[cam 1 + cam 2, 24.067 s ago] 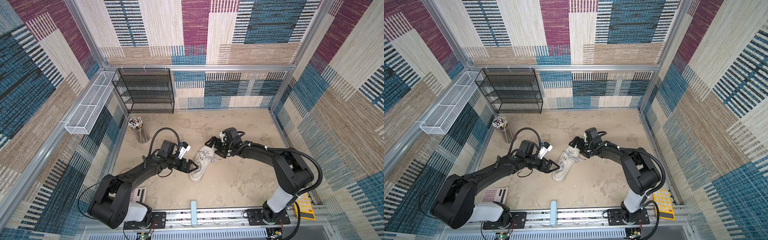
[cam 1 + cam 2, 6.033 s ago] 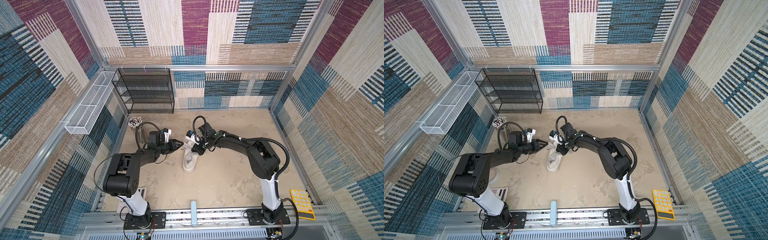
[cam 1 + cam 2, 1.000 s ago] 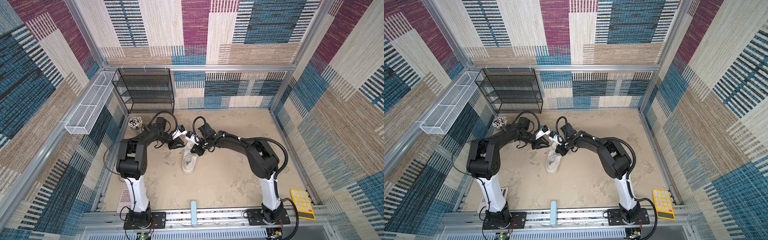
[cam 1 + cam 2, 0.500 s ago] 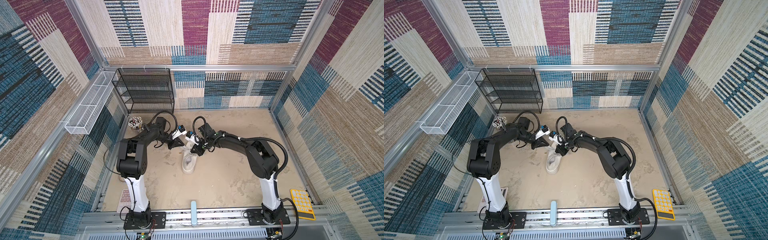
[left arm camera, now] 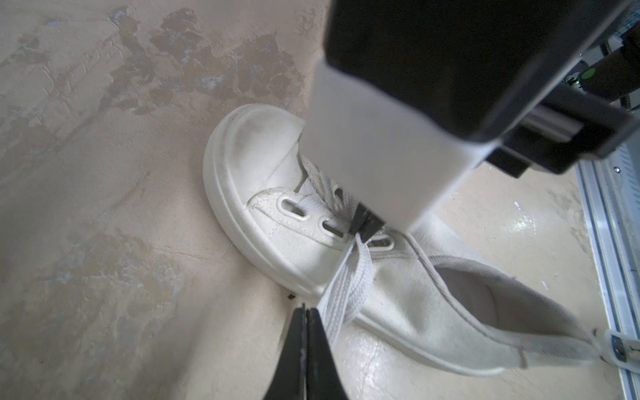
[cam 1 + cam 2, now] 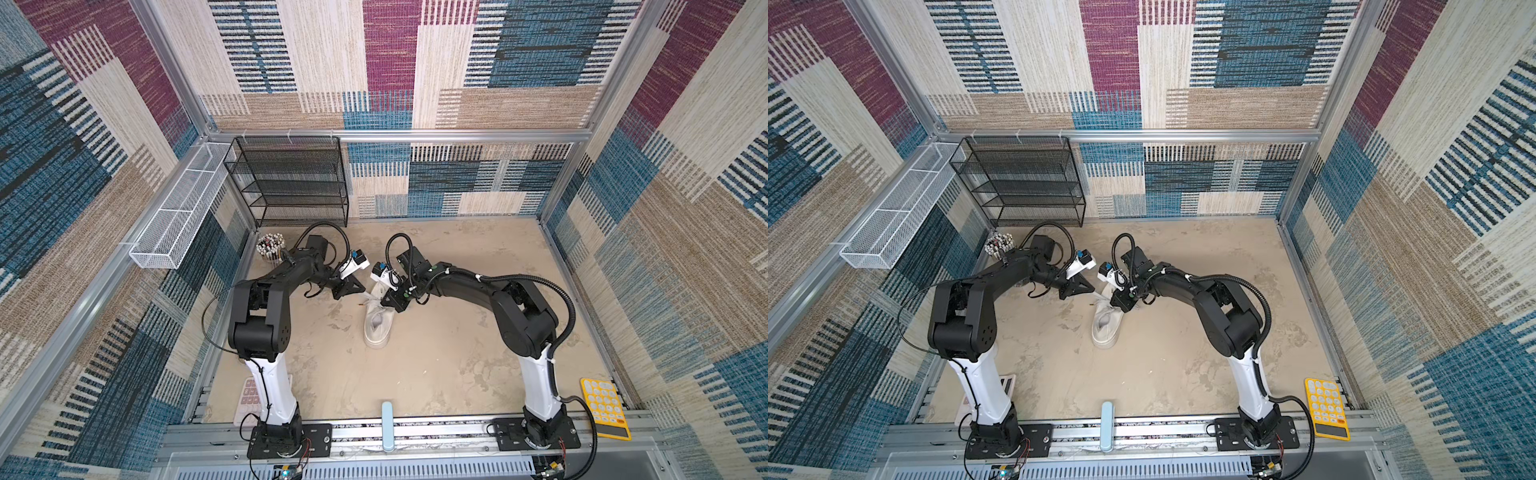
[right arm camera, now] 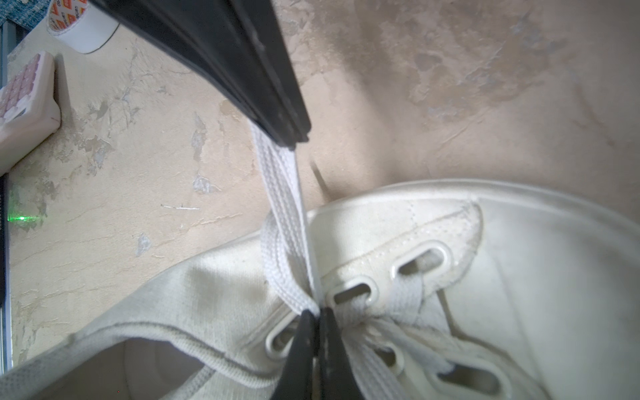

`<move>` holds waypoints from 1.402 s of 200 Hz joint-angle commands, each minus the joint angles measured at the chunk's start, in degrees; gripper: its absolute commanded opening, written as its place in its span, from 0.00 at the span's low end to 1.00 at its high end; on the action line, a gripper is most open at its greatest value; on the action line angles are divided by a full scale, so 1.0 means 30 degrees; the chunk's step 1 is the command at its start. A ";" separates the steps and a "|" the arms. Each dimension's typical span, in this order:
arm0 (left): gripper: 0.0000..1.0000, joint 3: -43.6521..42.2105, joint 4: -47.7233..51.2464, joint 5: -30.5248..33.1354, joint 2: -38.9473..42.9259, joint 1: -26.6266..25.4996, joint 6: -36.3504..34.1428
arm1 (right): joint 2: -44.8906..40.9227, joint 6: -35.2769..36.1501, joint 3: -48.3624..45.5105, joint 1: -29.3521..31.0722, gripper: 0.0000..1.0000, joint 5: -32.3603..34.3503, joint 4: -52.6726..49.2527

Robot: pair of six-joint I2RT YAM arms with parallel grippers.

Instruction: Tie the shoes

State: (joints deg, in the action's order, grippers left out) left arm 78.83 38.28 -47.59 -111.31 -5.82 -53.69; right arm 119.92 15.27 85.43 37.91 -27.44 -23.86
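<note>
A white sneaker (image 6: 377, 328) (image 6: 1106, 328) lies mid-table, toe toward the far wall. Its lace (image 5: 346, 287) (image 7: 282, 194) runs taut as a doubled strand from the upper eyelets out to the left. My left gripper (image 6: 362, 291) (image 6: 1092, 287) (image 5: 306, 311) sits just left of the shoe's front, shut on the lace's outer end. My right gripper (image 6: 388, 300) (image 6: 1120, 305) (image 7: 317, 313) is over the eyelets, shut on the lace where the strands gather. The sneaker's opening (image 5: 464, 294) faces the near side.
A black wire shelf (image 6: 291, 183) and a cup of pens (image 6: 270, 245) stand at the back left. A white wire basket (image 6: 178, 216) hangs on the left wall. A pink calculator (image 6: 249, 395) (image 7: 24, 97) lies front left and a yellow calculator (image 6: 604, 405) front right.
The left gripper's jaws have closed over the last second beside the shoe's front. The right gripper has also closed at the eyelets. Both arms have moved and turned since the earlier pictures.
</note>
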 commanded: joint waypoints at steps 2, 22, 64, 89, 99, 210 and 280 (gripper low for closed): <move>0.00 -0.0669 -0.2172 -0.0768 0.0613 0.0428 0.1602 | 0.0167 -0.0009 -0.0191 0.0049 0.06 0.0469 -0.1995; 0.00 -0.1437 -0.3570 -0.1126 0.1052 0.0592 0.2535 | 0.0107 -0.0047 -0.0235 0.0049 0.06 0.0518 -0.1967; 0.00 -0.2801 -0.6463 -0.1980 0.1686 0.1014 0.5132 | -0.0188 -0.0067 -0.0205 0.0045 0.06 0.0691 -0.1829; 0.00 -0.3505 -0.8275 -0.2578 0.1990 0.1234 0.6621 | -0.0373 -0.0109 -0.0354 0.0046 0.05 0.0769 -0.1667; 0.00 -0.3591 -0.8474 -0.2675 0.2062 0.1311 0.6860 | -0.0462 -0.0109 -0.0466 0.0043 0.05 0.0839 -0.1601; 0.00 -0.4629 -1.1409 -0.3197 0.2202 0.1824 1.0014 | -0.0429 -0.0342 -0.0790 0.0049 0.04 0.1092 -0.1534; 0.00 -0.4598 -1.1105 -0.3370 0.2159 0.1783 0.9732 | -0.0700 -0.0623 -0.0689 0.0030 0.11 0.0957 -0.1377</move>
State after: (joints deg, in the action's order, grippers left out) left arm 63.96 9.28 -58.48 -105.47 -1.13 -23.09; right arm 118.21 14.57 83.46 38.13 -26.79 -18.50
